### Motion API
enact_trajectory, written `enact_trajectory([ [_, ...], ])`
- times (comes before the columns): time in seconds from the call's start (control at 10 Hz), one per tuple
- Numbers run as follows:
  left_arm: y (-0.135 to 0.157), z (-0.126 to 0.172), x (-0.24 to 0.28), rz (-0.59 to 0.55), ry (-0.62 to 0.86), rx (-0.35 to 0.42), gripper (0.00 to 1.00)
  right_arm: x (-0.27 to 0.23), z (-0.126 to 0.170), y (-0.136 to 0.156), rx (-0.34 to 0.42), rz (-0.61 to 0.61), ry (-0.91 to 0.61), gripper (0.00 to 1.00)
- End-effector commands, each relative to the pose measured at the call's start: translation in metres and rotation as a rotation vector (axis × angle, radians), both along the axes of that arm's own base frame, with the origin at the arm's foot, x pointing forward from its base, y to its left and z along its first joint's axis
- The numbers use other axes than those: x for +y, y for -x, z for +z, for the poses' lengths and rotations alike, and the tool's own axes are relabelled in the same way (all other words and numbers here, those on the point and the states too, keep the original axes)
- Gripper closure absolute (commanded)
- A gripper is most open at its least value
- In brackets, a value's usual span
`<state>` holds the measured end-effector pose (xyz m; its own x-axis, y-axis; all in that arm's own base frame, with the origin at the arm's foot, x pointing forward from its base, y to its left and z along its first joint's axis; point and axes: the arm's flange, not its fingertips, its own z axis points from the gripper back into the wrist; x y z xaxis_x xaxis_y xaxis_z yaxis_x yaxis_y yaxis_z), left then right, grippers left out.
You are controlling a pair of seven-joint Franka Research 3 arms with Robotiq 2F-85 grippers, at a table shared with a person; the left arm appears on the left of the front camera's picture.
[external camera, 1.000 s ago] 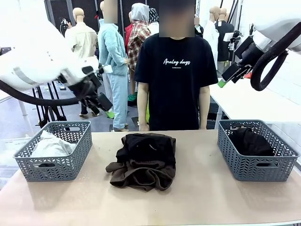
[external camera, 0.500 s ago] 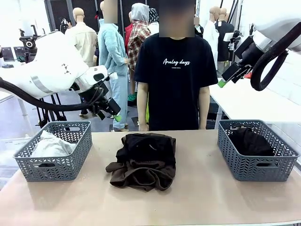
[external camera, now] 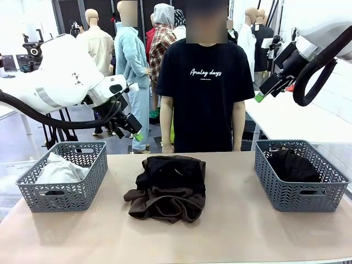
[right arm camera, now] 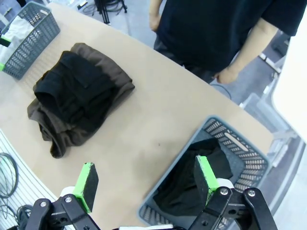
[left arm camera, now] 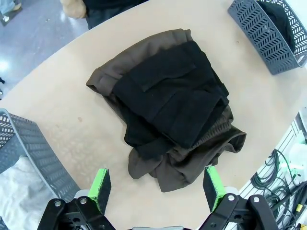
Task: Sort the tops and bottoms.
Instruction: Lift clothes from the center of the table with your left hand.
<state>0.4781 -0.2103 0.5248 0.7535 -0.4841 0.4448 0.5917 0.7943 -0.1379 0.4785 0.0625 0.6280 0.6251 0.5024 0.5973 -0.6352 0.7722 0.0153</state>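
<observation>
A pile of bottoms lies mid-table: a black garment point(external camera: 171, 169) on top of a larger dark brown fleece piece point(external camera: 165, 206). The left wrist view shows the black garment point(left arm camera: 175, 98) and the brown piece point(left arm camera: 192, 163) from above. Another black garment point(external camera: 294, 165) lies in the right basket point(external camera: 300, 195). The pale grey-white top point(external camera: 58, 170) fills the left basket point(external camera: 66, 195). My left gripper point(external camera: 131, 132) hangs open, high above the table between the left basket and the pile. My right gripper point(external camera: 263, 93) is open too, high above the right basket point(right arm camera: 249, 158).
A person in a black T-shirt with white lettering point(external camera: 206, 82) stands at the table's far edge, arms down. Bare tabletop point(external camera: 236, 220) lies between the pile and each basket and along the near edge.
My left arm has swung right and a little down, from over the left basket toward the pile. The right arm, the garments and the person have not moved.
</observation>
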Motion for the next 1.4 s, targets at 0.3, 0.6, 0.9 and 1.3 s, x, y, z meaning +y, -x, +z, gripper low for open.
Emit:
enact_trajectory([
  [0.3,-0.041,0.012,-0.111,-0.057,-0.178,0.007,0.0,0.001,0.002,-0.002,0.012,-0.02,0.014,0.0],
  [0.6,-0.06,0.002,-0.13,0.101,-0.122,0.103,0.0,0.001,0.002,-0.002,0.012,-0.02,0.014,0.0],
  [0.9,-0.086,-0.038,-0.13,0.318,-0.073,0.21,0.0,0.001,0.002,-0.002,0.012,-0.02,0.014,0.0],
  [1.3,-0.096,-0.088,-0.137,0.38,-0.188,0.371,0.0,0.001,0.002,-0.002,0.012,-0.02,0.014,0.0],
])
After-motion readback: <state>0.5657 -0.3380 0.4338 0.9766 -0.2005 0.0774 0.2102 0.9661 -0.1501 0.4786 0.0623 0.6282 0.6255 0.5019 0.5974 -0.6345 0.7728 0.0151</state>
